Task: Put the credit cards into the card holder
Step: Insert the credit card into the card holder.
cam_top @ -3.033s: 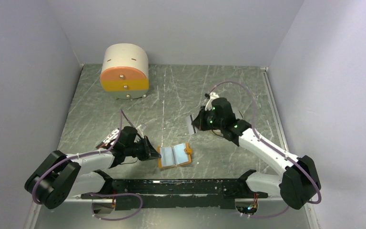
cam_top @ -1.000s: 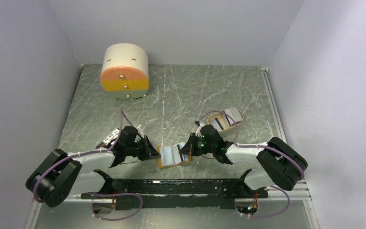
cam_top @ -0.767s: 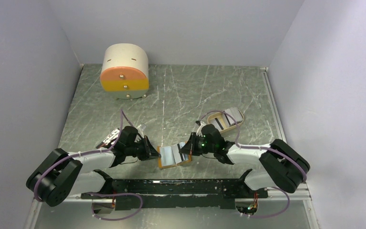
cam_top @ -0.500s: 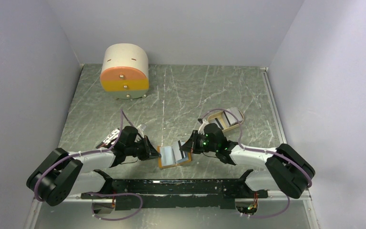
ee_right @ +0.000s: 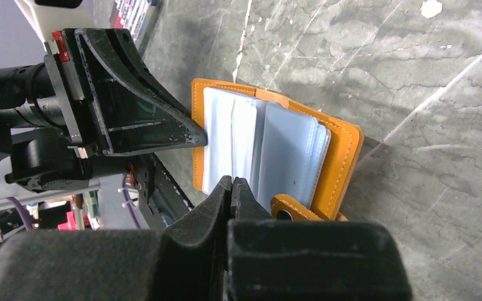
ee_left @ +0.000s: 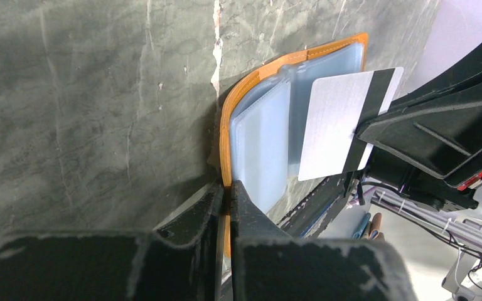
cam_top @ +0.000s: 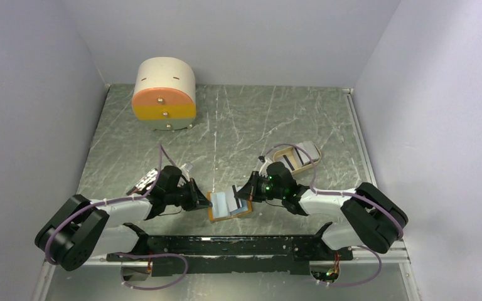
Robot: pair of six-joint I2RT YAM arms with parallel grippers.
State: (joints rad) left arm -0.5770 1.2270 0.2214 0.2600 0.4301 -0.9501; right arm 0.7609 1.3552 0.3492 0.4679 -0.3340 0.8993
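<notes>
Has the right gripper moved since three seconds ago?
Yes. The right gripper has left the tan tray, come nearer and leftward, and now holds a credit card over the open card holder.

Drawer box [cam_top: 164, 94]: round, cream body, orange-and-yellow front, three knobs; at 11 o'clock. Oval tray [cam_top: 315, 148]: tan; at 3 o'clock. Counter [cam_top: 238, 119]: grey-green marbled, white scuffs.

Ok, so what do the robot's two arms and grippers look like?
Both the left arm and right arm have white shells on the long links and chunky black joints. A thin purple cable loops along each. The left gripper and right gripper are matte black with wedge-shaped fingers and a small red tab at the side. A green light glows on the right wrist.
</notes>
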